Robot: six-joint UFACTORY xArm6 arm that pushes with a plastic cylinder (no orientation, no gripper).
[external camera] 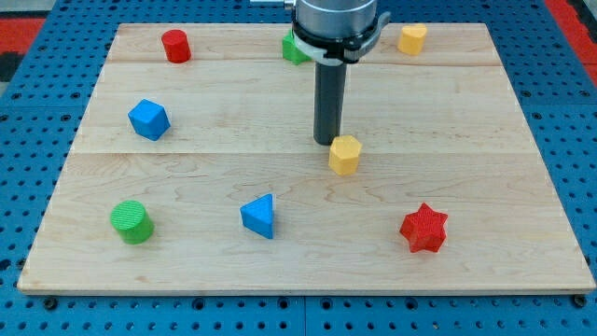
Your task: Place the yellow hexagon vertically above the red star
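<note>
The yellow hexagon (344, 154) sits near the middle of the wooden board (466, 112). The red star (424, 228) lies at the view's lower right, below and to the right of the hexagon. My tip (326, 142) is at the end of the dark rod, just to the upper left of the yellow hexagon, touching or almost touching its edge.
A second yellow block (412, 38) is at the top right. A green block (295, 49) sits partly hidden behind the arm at the top. A red cylinder (175, 46) is top left, a blue cube (149, 119) left, a green cylinder (131, 221) lower left, a blue triangle (259, 216) bottom centre.
</note>
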